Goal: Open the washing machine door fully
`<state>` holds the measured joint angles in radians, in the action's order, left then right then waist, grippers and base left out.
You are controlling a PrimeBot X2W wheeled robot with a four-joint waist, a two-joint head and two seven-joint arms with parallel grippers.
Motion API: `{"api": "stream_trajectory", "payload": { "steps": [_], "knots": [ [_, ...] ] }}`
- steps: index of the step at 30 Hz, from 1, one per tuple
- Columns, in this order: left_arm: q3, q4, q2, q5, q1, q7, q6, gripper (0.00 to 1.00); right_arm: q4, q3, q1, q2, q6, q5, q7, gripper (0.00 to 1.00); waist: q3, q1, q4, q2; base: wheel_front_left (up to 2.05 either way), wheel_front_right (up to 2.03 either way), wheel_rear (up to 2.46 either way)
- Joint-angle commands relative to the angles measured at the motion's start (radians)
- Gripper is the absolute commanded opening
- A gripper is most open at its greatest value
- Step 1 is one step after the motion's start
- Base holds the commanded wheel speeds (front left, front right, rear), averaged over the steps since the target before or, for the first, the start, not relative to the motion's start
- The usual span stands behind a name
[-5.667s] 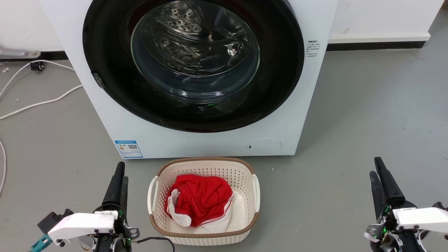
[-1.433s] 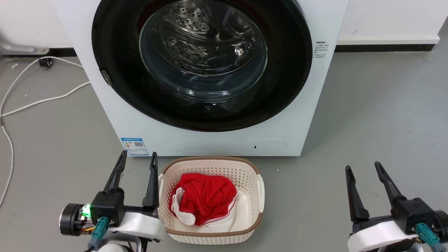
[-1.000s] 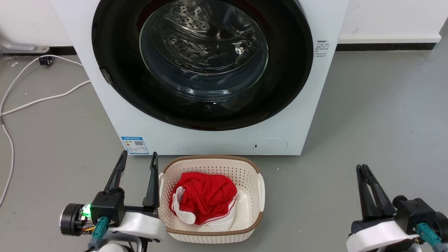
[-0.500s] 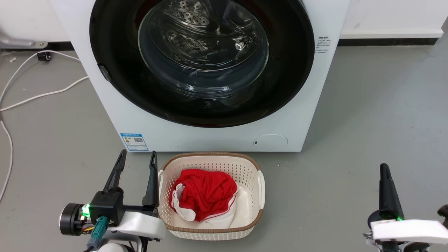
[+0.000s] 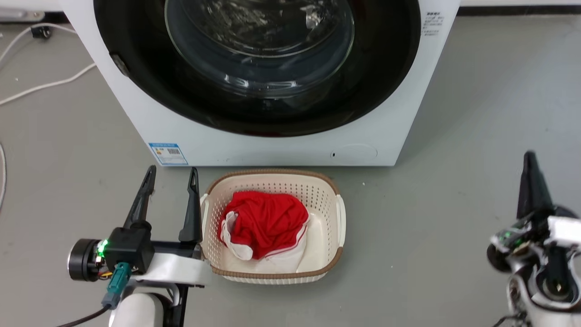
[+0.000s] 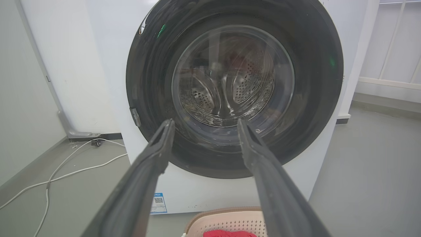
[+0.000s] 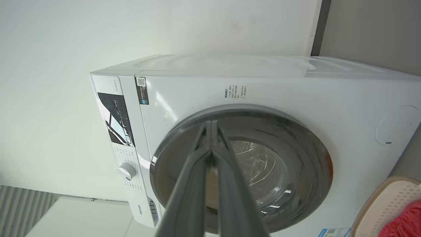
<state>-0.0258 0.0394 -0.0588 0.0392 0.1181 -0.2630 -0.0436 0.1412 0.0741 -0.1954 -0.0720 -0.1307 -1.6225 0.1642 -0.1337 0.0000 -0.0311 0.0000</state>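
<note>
The white washing machine (image 5: 150,127) stands ahead of me, and its round glossy black door (image 5: 136,54) lies flat against the front, shut. A clear glass window (image 5: 258,45) bulges at the door's centre. My left gripper (image 5: 172,171) is open at the lower left, well short of the machine, with nothing between its fingers. In the left wrist view the left gripper (image 6: 204,121) points at the lower part of the door (image 6: 151,82). My right gripper (image 5: 529,159) is shut at the lower right, away from the machine. In the right wrist view its closed fingers (image 7: 210,123) point at the door (image 7: 296,141).
A cream perforated laundry basket (image 5: 272,173) with a red garment (image 5: 263,222) sits on the grey floor directly in front of the machine, just right of my left gripper. White cables (image 5: 45,84) trail on the floor to the machine's left. Open floor lies to the right.
The right gripper has gone from open to shut, its wrist has rolled, and it has moved right and forward. The head camera has tilted down. The left gripper stays open.
</note>
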Motion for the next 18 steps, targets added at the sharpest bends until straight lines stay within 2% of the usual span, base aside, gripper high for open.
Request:
{"api": "stream_trajectory", "payload": {
  "steps": [1,6,11,18],
  "knots": [
    [0.004,-0.006,0.000,-0.002,0.017,-0.003,0.001,1.00,0.011,0.004,-0.038,-0.018,0.000,-0.018,-0.019,0.00,-0.037,0.0000,-0.007,0.0000,0.00,0.00,0.00],
    [0.012,-0.024,0.002,0.003,0.055,-0.003,-0.004,1.00,0.062,0.035,-0.196,-0.074,0.000,-0.087,-0.066,0.00,-0.105,0.0000,-0.016,0.0000,0.00,0.00,0.00],
    [0.014,-0.040,0.004,0.005,0.097,-0.003,-0.010,1.00,0.173,0.039,-0.395,-0.161,0.000,-0.129,-0.106,0.00,-0.175,0.0000,-0.029,0.0000,0.00,0.00,0.00],
    [0.010,-0.056,0.006,0.012,0.152,-0.003,-0.023,1.00,0.325,-0.051,-0.673,-0.278,0.000,-0.135,-0.193,0.00,-0.246,0.0000,-0.052,0.0000,0.00,0.00,0.00]
  ]
}}
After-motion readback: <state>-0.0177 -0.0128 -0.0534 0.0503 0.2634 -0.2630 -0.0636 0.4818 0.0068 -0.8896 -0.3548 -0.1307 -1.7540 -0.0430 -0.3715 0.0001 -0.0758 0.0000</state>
